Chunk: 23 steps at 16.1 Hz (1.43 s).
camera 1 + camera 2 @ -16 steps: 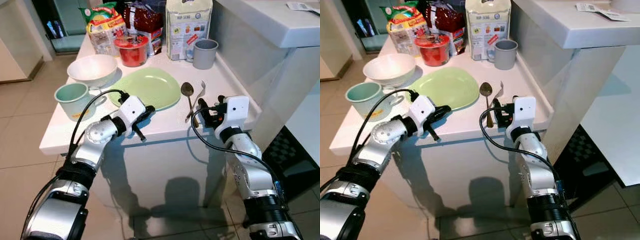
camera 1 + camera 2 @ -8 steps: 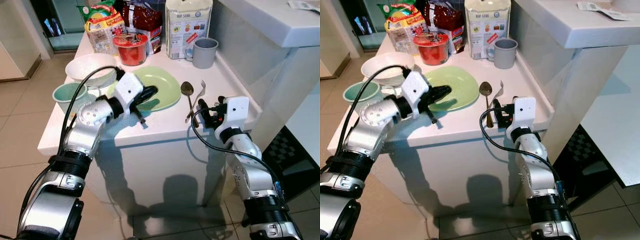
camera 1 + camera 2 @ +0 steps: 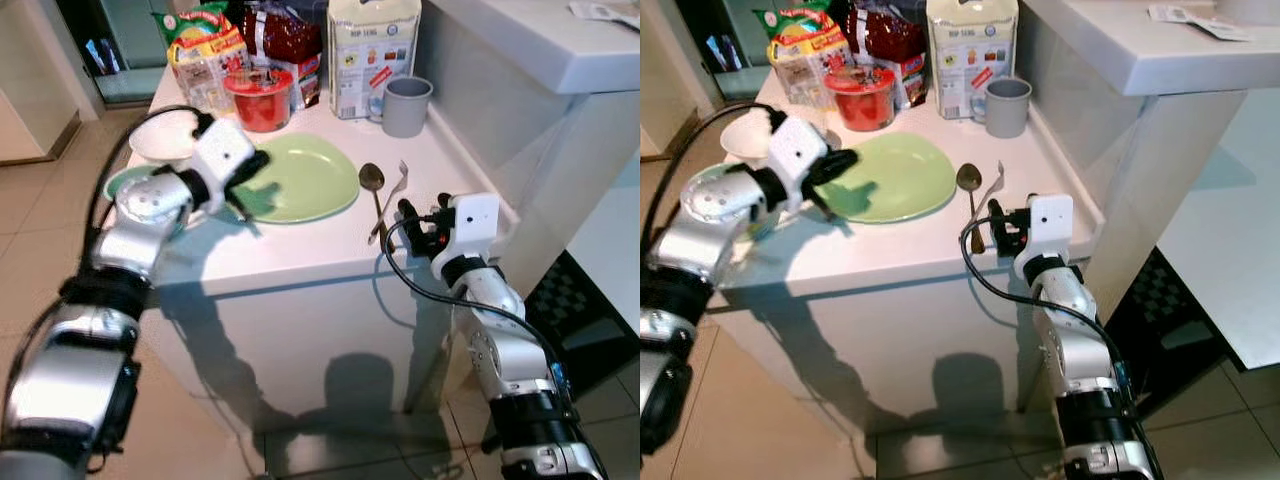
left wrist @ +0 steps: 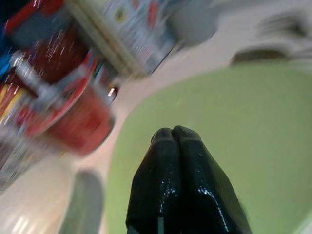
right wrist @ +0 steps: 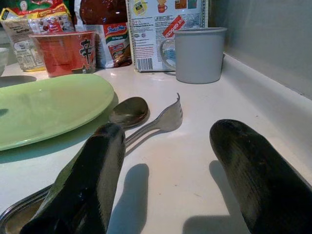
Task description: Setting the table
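Lower right of the head views, the right gripper (image 3: 408,224) rests at the near edge of the white table (image 3: 300,250), fingers spread wide; its wrist view shows them with the handles of the spoon (image 5: 127,112) and fork (image 5: 163,122) outside the left one, holding nothing. At centre left, the left arm reaches across the table, the left gripper (image 3: 250,172) over the near-left rim of the green plate (image 3: 305,180). Its blurred wrist view shows the fingertips (image 4: 175,135) pressed together above the plate. Further back stand the grey mug (image 3: 405,105), red noodle cup (image 3: 260,98) and food packets (image 3: 372,50); a white bowl (image 3: 745,140) sits upper left.
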Motion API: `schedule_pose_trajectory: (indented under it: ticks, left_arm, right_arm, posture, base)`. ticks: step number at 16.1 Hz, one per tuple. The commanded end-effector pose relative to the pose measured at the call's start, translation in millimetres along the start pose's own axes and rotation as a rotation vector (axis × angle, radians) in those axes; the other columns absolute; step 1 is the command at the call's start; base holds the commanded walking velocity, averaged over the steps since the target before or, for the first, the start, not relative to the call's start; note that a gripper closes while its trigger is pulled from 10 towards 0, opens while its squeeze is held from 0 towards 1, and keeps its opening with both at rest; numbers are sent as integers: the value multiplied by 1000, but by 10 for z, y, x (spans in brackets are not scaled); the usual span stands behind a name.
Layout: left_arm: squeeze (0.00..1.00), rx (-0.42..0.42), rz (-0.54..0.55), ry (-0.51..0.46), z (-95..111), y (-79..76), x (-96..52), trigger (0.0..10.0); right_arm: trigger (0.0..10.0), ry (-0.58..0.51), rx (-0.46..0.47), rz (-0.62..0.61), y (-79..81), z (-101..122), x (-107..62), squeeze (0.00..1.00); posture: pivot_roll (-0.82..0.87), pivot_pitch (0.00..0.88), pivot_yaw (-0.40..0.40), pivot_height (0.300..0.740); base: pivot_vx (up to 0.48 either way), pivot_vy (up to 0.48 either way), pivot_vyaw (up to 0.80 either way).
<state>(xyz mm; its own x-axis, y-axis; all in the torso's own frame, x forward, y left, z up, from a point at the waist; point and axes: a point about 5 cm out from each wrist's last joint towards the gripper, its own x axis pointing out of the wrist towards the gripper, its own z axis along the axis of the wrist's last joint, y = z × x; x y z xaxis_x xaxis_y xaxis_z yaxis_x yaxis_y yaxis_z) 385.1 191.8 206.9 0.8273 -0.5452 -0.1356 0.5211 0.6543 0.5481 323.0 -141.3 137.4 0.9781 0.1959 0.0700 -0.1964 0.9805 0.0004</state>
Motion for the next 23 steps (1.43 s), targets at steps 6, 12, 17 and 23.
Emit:
schedule_pose_trajectory:
  ticks: [6, 12, 17, 23]
  left_arm:
    - [0, 56, 19, 106, -136, -42, 93, 10000]
    - [0, 27, -28, 182, -357, -298, 126, 10000]
    - [0, -25, -48, 252, -577, -474, 71, 10000]
    - [0, -94, -48, 287, -760, -652, 4, 10000]
  right_arm:
    - [10000, -5, -5, 9, 15, 6, -30, 0]
    - [10000, 1, -6, 7, -1, 4, -53, 0]
    - [10000, -31, -5, -14, -121, 149, 18, 0]
    - [10000, -28, 5, -23, -152, 162, 22, 0]
  posture:
    - [-14, 0, 55, 740]
    - [-25, 0, 52, 740]
    - [-24, 0, 51, 740]
    - [-22, 0, 48, 740]
  base:
    - [0, 0, 0]
    - [0, 0, 0]
    - [0, 0, 0]
    - [0, 0, 0]
